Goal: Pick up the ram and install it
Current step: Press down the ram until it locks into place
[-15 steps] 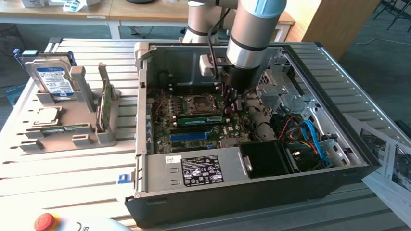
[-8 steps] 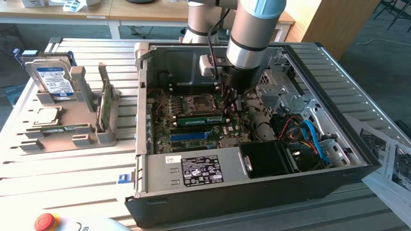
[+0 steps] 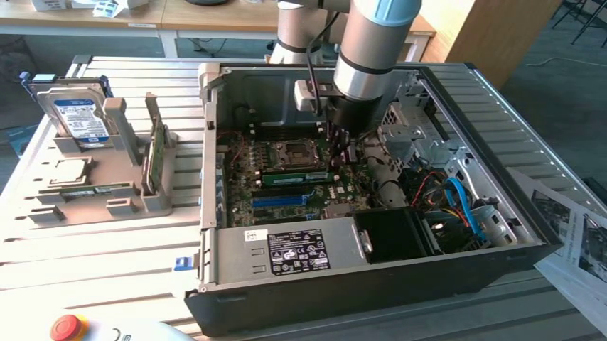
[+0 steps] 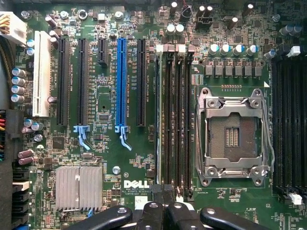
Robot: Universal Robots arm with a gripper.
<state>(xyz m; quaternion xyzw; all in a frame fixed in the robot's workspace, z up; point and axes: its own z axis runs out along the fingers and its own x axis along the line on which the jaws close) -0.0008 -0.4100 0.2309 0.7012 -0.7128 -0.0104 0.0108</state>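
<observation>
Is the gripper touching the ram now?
Cannot tell. In the wrist view the shut gripper ends close to the edge-on ram, but the fingertips hide any contact or gap.

Arm [image 3: 365,50] points straight down, gripper [image 4: 164,213] jaws closed together

I work in a lab or workshop: slatted metal bench [image 3: 114,249], opened computer case [image 3: 379,277], parts fixture [image 3: 104,192] at nine o'clock, red stop button [image 3: 67,327] at seven.
</observation>
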